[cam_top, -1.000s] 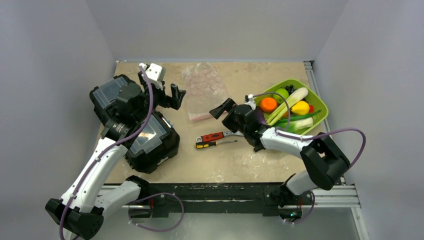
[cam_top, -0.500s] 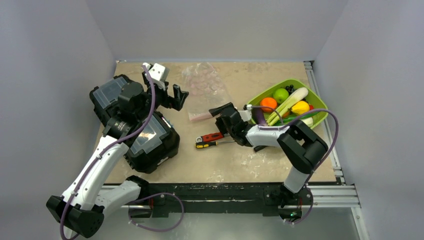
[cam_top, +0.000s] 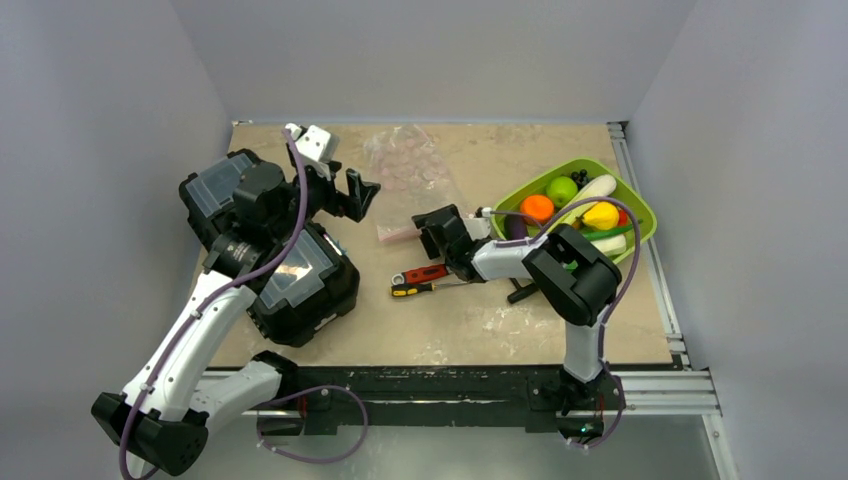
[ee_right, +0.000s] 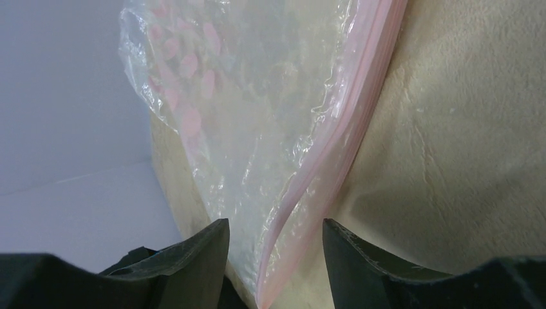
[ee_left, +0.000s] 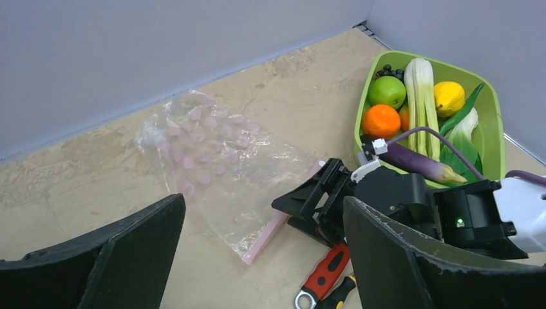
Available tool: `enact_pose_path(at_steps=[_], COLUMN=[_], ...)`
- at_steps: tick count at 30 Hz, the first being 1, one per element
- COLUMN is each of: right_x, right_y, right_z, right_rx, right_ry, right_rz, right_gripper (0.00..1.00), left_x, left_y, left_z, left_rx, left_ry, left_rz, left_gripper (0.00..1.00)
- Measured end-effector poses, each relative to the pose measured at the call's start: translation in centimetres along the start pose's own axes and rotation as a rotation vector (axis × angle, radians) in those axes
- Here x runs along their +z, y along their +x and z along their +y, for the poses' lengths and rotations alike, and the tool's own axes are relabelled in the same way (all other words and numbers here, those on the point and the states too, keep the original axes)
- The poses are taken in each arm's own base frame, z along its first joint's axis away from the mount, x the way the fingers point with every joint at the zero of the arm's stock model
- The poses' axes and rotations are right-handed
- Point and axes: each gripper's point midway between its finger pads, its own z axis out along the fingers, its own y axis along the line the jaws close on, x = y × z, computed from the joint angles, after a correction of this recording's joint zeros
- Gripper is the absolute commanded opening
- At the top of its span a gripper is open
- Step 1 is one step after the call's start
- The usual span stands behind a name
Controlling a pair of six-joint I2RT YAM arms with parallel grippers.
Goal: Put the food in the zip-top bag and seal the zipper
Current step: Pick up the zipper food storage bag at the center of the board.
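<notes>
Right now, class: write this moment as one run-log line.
right end effector: open, astride pinkish-red zipper strip of clear plastic zip-top bag | left end effector: open, empty | toy food: in lime-green plastic tray

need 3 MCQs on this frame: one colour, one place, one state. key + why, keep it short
1. What colour is the zipper on the bag?
A) blue B) pink C) black
2. Where is the food?
A) in the green tray B) inside the bag C) on a plate
3. How do the jaws of the right gripper stand?
A) shut tight on nothing B) gripping the tray C) apart, straddling the zipper edge

Key: B, the strip shows pink in the right wrist view; A, all fruit and vegetables sit in the tray; C, a gap shows with the strip running between the jaws.
</notes>
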Motion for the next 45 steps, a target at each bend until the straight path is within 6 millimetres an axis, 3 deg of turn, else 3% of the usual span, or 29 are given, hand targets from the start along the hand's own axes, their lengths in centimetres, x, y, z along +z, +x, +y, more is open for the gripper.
enact_pose_path(at_steps=[2, 9, 15, 23, 25, 29, 35, 40, 45], right_x=[0.5, 2.2, 2.8, 3.2, 3.2, 3.9, 4.9, 3.5, -1.1], right_y=[0.0, -0.9, -1.4, -2.1, -2.2, -2.3, -2.8, -2.5, -2.9], right_z=[0.1, -1.3, -0.6, -0.1, 0.0, 0.2, 0.2, 2.3, 8.1], right_rx=[0.012, 0.046, 0.064, 0.080, 0.082, 0.083, 0.066, 0.017, 0.011], right_ry=[0.001, 0.036, 0.025, 0.011, 0.009, -0.002, -0.009, -0.041, -0.144], right_rz=[-0.004, -0.029, -0.040, -0.042, -0.042, -0.032, -0.024, 0.003, 0.047], right_gripper=[0.46, 0.39, 0.32, 0.30, 0.24, 0.00, 0.00, 0.00, 0.00], left_x=[0.0, 0.0, 0.0, 0.3, 0.4, 0.6, 1.3, 2.1, 3.8], left_y=[-0.1, -0.2, -0.3, 0.1, 0.2, 0.4, 0.9, 1.9, 3.8], left_z=[-0.2, -0.7, -1.0, -1.1, -1.1, -1.2, -1.1, -0.8, -0.1], left_rx=[-0.001, -0.015, -0.018, -0.021, -0.022, -0.024, -0.027, -0.022, -0.022], left_ry=[0.009, 0.036, 0.051, 0.061, 0.065, 0.073, 0.074, 0.068, 0.049], left_rz=[0.000, 0.002, 0.001, 0.014, 0.017, 0.025, 0.047, 0.079, 0.143], left_gripper=[0.91, 0.91, 0.90, 0.90, 0.90, 0.90, 0.90, 0.89, 0.88])
